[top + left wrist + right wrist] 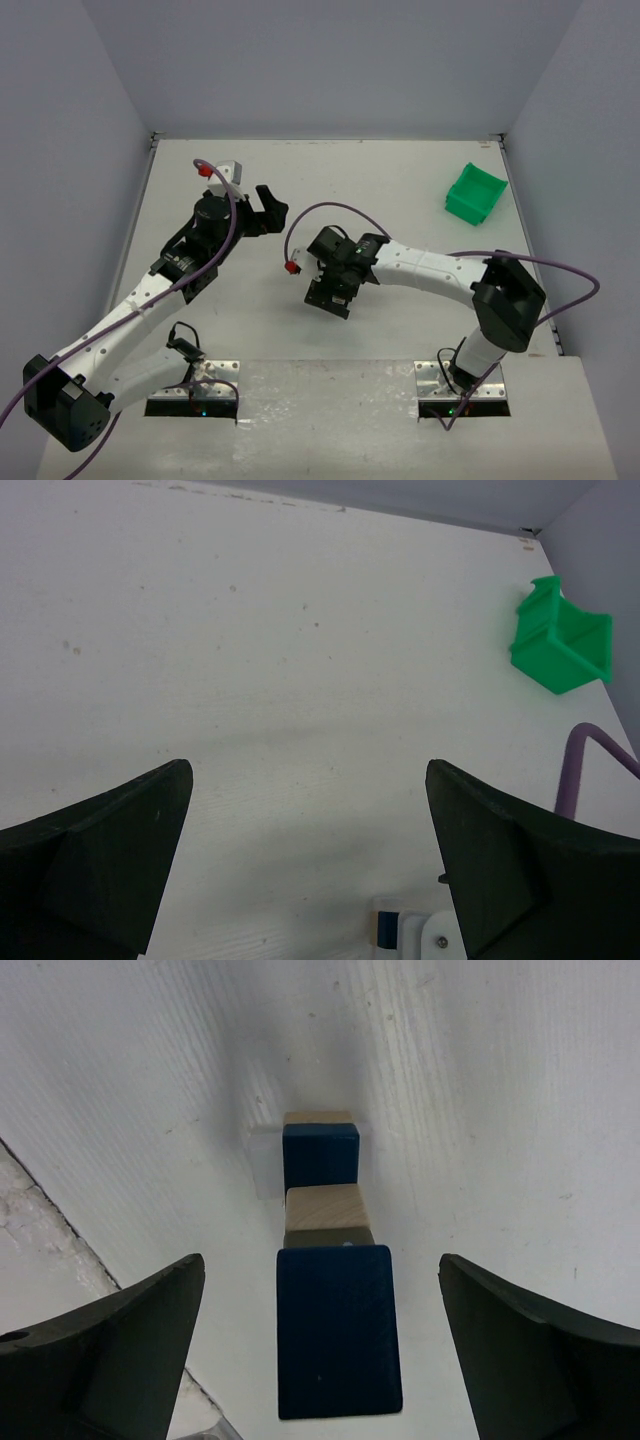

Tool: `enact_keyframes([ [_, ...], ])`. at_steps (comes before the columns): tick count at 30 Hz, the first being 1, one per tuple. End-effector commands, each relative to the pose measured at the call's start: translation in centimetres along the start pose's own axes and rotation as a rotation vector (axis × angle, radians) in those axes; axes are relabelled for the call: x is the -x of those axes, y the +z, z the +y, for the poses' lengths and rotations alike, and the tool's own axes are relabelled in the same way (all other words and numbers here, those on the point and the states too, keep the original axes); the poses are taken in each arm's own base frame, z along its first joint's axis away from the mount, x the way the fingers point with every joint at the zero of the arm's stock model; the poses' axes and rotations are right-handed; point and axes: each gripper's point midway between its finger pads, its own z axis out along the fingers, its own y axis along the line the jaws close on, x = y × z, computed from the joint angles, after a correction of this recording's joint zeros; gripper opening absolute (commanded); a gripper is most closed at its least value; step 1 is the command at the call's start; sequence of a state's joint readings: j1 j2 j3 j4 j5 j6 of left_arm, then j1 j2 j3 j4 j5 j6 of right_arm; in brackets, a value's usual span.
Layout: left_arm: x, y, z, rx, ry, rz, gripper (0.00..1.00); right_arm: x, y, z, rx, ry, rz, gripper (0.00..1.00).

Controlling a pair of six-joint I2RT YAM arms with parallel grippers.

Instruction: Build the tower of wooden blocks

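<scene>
Overhead, plus close wrist views (left shares the green bin (475,193)).

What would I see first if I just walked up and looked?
Probably the bright green bin, sitting alone at the far right of the table. Then the little blue and tan wood block tower, seen from above, standing between the open fingers of the right gripper without touching them.
</scene>
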State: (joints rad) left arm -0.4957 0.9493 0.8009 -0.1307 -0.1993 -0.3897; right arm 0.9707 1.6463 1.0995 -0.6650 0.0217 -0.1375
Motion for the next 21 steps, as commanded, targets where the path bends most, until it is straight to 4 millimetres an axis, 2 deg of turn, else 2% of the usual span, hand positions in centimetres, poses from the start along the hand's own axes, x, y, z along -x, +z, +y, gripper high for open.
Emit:
enact_keyframes([
  [1,1.9,-0.2,-0.4,-0.021,-0.005,-0.062,1.0,4.2,-4.3,-0.5,-0.027,-0.009,-0.169,0.99],
  [10,2.2,-0.6,-0.3,-0.019,-0.015,-0.073,1.0,6.5,-9.9,-1.0,-0.079,-0.004,-0.347,0.99],
  [15,2.1,-0.4,-0.4,-0.017,-0.025,-0.068,1.0,7.9,-12.5,-2.1,-0.134,0.041,-0.454,0.99],
  [18,2.1,-0.2,-0.2,-0.006,-0.031,-0.066,1.0,8.2,-13.7,-4.2,-0.161,0.184,-0.497,0.99],
  [19,2.1,-0.2,-0.1,0.004,-0.033,-0.068,1.0,7.8,-14.0,-6.5,-0.17,0.291,-0.522,0.99],
  [21,2.1,0.2,0.6,0.038,-0.039,-0.069,1.0,5.8,-13.6,-9.9,-0.2,0.462,-0.523,0.99],
])
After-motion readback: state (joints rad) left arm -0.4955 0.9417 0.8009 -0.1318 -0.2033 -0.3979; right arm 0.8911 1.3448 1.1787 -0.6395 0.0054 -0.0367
